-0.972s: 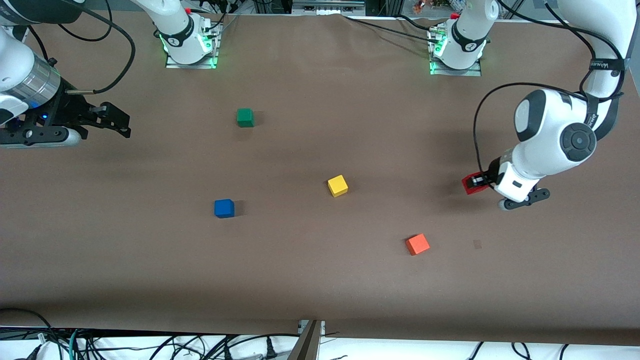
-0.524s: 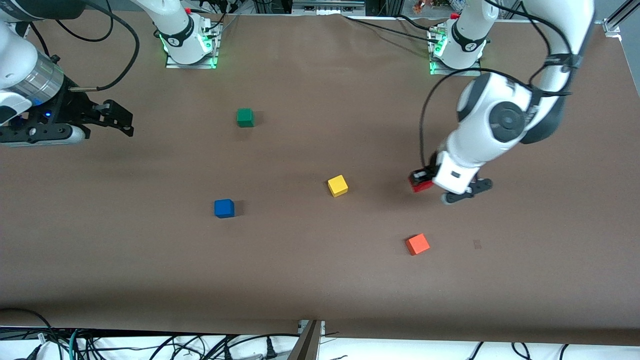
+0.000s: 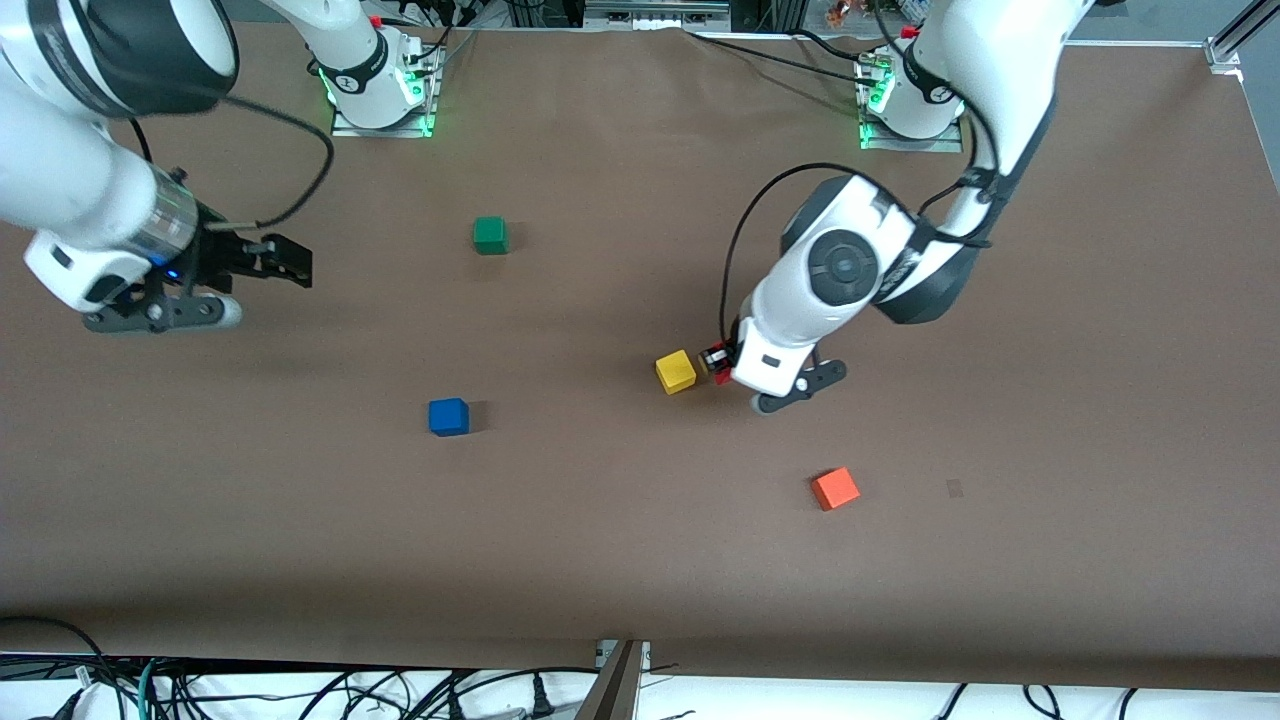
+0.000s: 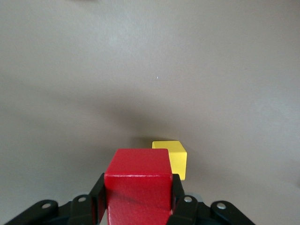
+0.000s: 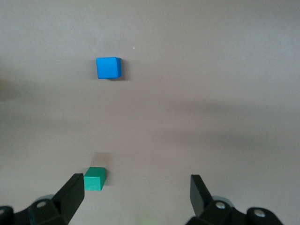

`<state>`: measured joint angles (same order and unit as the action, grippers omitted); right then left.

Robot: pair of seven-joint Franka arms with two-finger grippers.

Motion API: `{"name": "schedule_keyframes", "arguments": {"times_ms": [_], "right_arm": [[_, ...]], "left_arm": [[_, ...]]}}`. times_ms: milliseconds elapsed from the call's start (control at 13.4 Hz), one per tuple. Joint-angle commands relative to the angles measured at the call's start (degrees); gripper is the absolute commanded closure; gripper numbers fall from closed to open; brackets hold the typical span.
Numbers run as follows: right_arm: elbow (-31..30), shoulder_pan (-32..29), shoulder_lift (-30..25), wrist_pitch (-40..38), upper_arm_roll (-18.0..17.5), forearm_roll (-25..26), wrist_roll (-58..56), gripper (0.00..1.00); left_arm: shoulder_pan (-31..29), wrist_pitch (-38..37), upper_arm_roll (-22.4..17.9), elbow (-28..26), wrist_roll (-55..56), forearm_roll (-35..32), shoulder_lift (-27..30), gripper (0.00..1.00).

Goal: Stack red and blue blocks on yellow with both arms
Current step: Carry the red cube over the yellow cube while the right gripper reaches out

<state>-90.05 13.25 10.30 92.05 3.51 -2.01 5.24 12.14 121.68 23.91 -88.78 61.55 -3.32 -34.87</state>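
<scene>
A brown matte tabletop carries the scene, with the two arm bases along its edge farthest from the front camera. Near its middle sits the small matte bright yellow cube, flat on the surface. Just beside it, toward the left arm's end, hangs the left gripper – its jaws are closed on the small matte deep red cube, which the left wrist view shows pinched between the black fingers, up off the tabletop and not yet over the yellow cube.

The small matte royal blue cube rests on the tabletop toward the right arm's end, slightly nearer the front camera than the yellow cube and well apart from it. The right gripper hangs over bare tabletop at its own end – jaws spread wide, holding nothing.

A small green cube lies farther from the front camera than the blue one. A lighter orange cube lies nearer the front camera than the yellow cube, toward the left arm's end.
</scene>
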Motion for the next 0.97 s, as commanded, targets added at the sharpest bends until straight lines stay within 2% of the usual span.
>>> {"name": "schedule_keyframes", "arguments": {"times_ms": [0,374,598,748,898], "right_arm": [[1.4,-0.1,1.8,-0.1,0.1,-0.2,-0.4,0.0],[2.2,-0.6,8.0,2.5,0.4,-0.3,-5.5,0.0],[1.7,-0.3,8.8,2.7,0.4,-1.1,-5.5,0.0],[-1.4,-1.3,8.9,5.1,0.5,-6.1,-6.9,0.0],[-7.7,-0.5,8.8,14.4,0.1,-6.6,-6.3,0.01]], "left_arm": [[3.4,-0.6,-0.6,4.4,3.1,-3.1,-4.8,0.74],[7.6,-0.5,-0.8,5.6,5.3,-3.1,-7.5,0.77],[8.9,-0.5,-0.8,7.5,5.8,-3.2,-9.0,0.77],[9.9,-0.5,-1.5,8.7,6.5,-3.2,-9.9,0.77],[11.8,-0.5,-3.3,9.7,6.6,-3.2,-10.4,0.77]]}}
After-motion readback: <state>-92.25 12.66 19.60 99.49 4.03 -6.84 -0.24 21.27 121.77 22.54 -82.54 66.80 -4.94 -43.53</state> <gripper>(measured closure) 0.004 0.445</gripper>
